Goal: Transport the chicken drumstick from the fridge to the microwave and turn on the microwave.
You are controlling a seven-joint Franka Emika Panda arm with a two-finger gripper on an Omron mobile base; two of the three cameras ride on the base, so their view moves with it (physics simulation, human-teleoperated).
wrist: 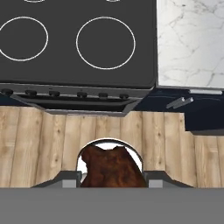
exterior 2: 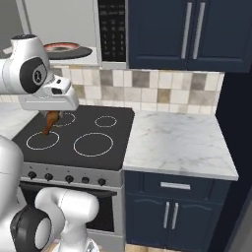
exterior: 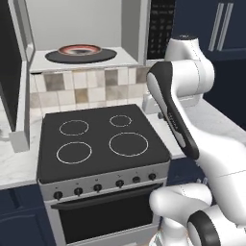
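Note:
The chicken drumstick (wrist: 111,168), a dark reddish-brown lump, sits between my gripper's (wrist: 111,183) two fingers, which are shut on it. In the right base view the chicken drumstick (exterior 2: 50,121) hangs under the hand in front of the stove. The microwave (exterior: 72,19) stands open above and behind the stove. Its dark glass door (exterior: 10,67) is swung out to the left and its black button panel (exterior 2: 112,29) is on the right. Inside, a white plate with an orange-red rim (exterior: 79,49) lies on the black turntable (exterior: 108,55). The fridge is out of view.
A black four-ring stovetop (exterior: 101,139) with a knob row and an oven below lies ahead of the hand. A white marble counter (exterior 2: 177,142) runs to its right, with navy cabinets (exterior 2: 197,34) above and below. The hand view looks down on wood flooring (wrist: 48,140).

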